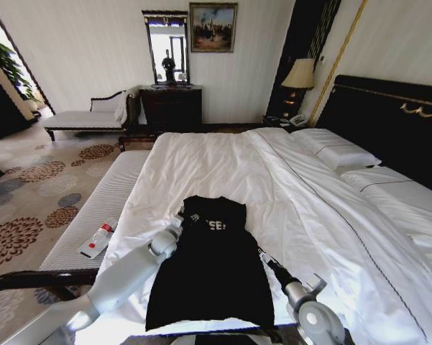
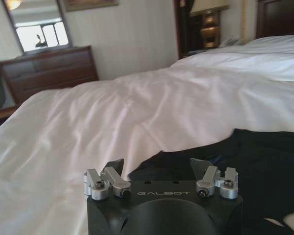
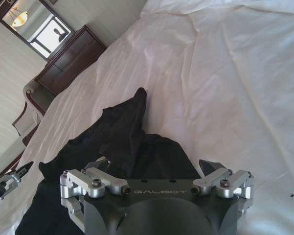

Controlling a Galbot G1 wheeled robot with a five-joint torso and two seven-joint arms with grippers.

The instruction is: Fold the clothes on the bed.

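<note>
Lying lengthwise on the bed, black T-shirt, collar toward far end, between open, empty grippers.

"GALBOT" on left pincer, right pincer housings

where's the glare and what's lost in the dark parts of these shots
Head view: the window at far left is blown out, the white bed is bright, and the shirt reads as a flat black shape. Left wrist view: the mirror is washed out. Right wrist view: the shirt's folds show faintly.
</note>
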